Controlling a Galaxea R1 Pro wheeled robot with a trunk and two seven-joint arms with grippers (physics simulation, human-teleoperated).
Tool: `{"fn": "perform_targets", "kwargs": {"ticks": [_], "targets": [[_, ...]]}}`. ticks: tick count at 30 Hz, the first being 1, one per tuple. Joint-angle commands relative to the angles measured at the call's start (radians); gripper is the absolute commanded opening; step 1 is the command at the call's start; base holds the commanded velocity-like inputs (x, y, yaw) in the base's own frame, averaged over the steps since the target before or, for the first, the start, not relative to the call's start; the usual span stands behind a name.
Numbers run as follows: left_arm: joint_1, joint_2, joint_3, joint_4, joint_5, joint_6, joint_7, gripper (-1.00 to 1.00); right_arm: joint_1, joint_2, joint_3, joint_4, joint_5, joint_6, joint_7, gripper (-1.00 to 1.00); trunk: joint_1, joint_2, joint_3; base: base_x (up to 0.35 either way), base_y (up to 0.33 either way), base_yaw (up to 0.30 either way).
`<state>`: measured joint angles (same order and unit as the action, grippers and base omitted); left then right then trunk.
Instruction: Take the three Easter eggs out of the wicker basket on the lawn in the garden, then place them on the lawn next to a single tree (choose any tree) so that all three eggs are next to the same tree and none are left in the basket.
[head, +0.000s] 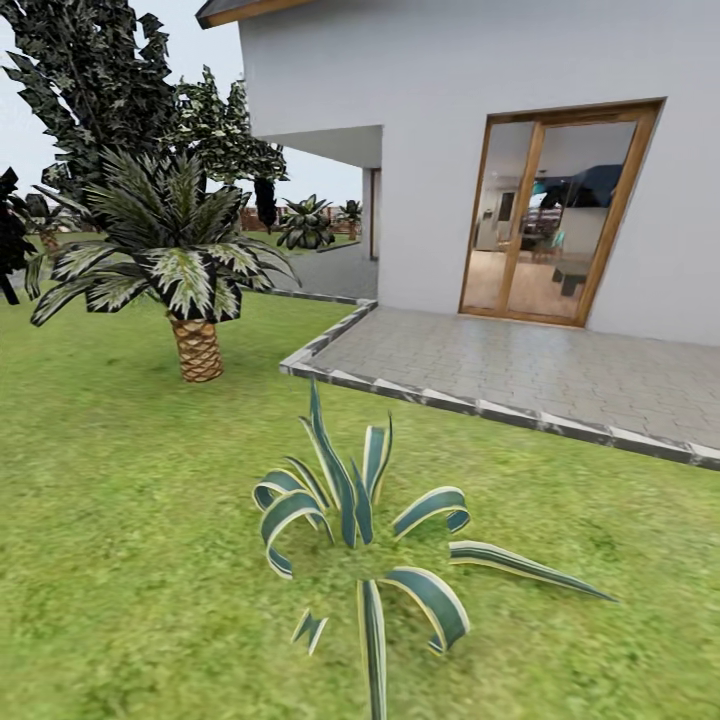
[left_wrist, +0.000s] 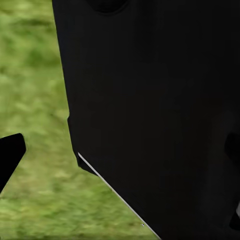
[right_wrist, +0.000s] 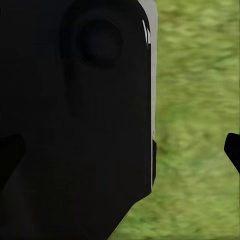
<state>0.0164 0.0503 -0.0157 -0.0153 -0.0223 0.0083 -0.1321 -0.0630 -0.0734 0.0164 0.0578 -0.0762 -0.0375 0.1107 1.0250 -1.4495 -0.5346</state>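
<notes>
The Easter eggs and the wicker basket are out of view. The lawn (head: 130, 500) spreads across the head view as mottled green grass. My left gripper (left_wrist: 120, 150) hangs over grass beside a black part of my own body, with one black fingertip (left_wrist: 10, 157) at the picture's edge and the jaws standing wide apart. My right gripper (right_wrist: 120, 150) is likewise spread over grass, one fingertip (right_wrist: 232, 150) showing against the green. Nothing is held in either.
A striped agave plant (head: 365, 530) grows close in front. A short palm (head: 190, 290) stands at the left with a dark conifer (head: 90, 80) behind it. A grey paved patio (head: 520, 370) with a stone kerb and a white house with a wooden glass door (head: 550, 220) lie to the right.
</notes>
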Motion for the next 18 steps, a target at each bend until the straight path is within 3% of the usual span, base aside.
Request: {"fn": "perform_targets", "kwargs": {"ticks": [1,8,18], "targets": [[0.0,0.0,-0.001,-0.002,-0.002,0.001,-0.003,1.0,-0.001,0.0,0.002,0.004,-0.008,-0.004,0.004,1.0,0.0,0.0,-0.001,0.0,0.339,0.0],[0.0,0.0,-0.001,-0.002,-0.003,0.001,-0.003,1.0,-0.001,0.0,0.002,0.004,-0.008,-0.004,0.004,1.0,0.0,0.0,-0.001,0.0,0.27,-0.036],[0.0,-0.001,-0.001,-0.002,-0.003,0.001,-0.003,1.0,-0.001,0.0,0.002,0.004,-0.008,-0.007,0.004,1.0,0.0,0.0,-0.005,0.0,0.029,-0.26]]}}
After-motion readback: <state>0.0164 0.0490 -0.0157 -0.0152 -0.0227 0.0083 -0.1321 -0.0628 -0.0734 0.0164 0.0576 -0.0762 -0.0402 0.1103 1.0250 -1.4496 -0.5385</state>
